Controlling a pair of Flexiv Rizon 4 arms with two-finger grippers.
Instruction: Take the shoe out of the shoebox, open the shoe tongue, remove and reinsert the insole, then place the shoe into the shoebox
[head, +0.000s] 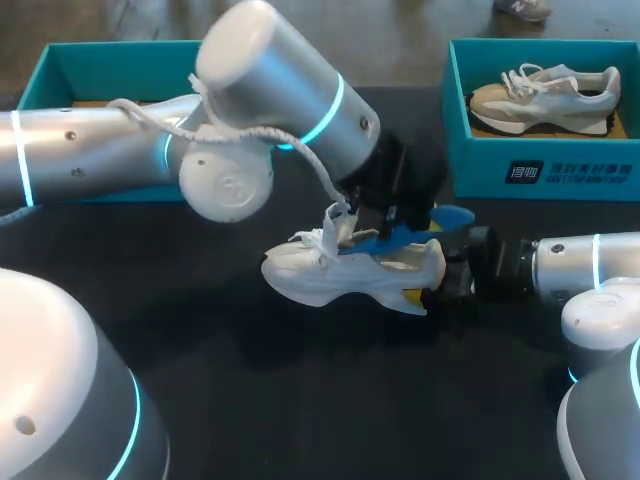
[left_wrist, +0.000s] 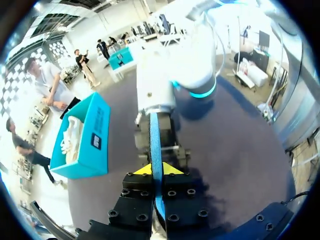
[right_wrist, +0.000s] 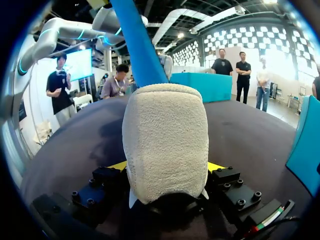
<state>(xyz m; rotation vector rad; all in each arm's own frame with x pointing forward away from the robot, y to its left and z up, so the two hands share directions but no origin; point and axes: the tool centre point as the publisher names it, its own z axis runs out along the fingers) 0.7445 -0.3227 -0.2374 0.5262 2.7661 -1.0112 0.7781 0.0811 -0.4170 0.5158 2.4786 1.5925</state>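
Left jaws: clamped on the blue insole (left_wrist: 155, 145), which stands edge-on between the two yellow tips in the left wrist view. Right jaws: clamped on the heel of the white shoe (right_wrist: 165, 140), w/ a yellow tip showing on either side of the fuzzy heel in the right wrist view.

Hidden or hard to see:
- In the head view the left jaws are partly covered by that arm's own wrist.
- Right jaws mostly sit behind the heel, only a bit of yellow showing under the sole.
- The insole's lower end is inside the shoe; how deep, can't tell.
- The left shoebox (head: 110, 60) is largely blocked by the left arm (head: 270, 90), contents not visible.
- The right shoebox (head: 530, 165) is cut off at the frame edge and holds a second shoe (head: 545, 95).

Pose: the left arm comes in from the left and reaches past the middle, w/ its wrist angled down over the shoe's opening and a white cable (head: 300, 150) looped across it. The right arm (head: 570, 262) comes in low and roughly level from the right, pointing at the heel.

The shoe is mid-tabletop (head: 300, 400) between both arms, toe toward the left and laces (head: 325, 240) loose. It sits on or just above the tabletop. The insole sticks up and out of the heel end.
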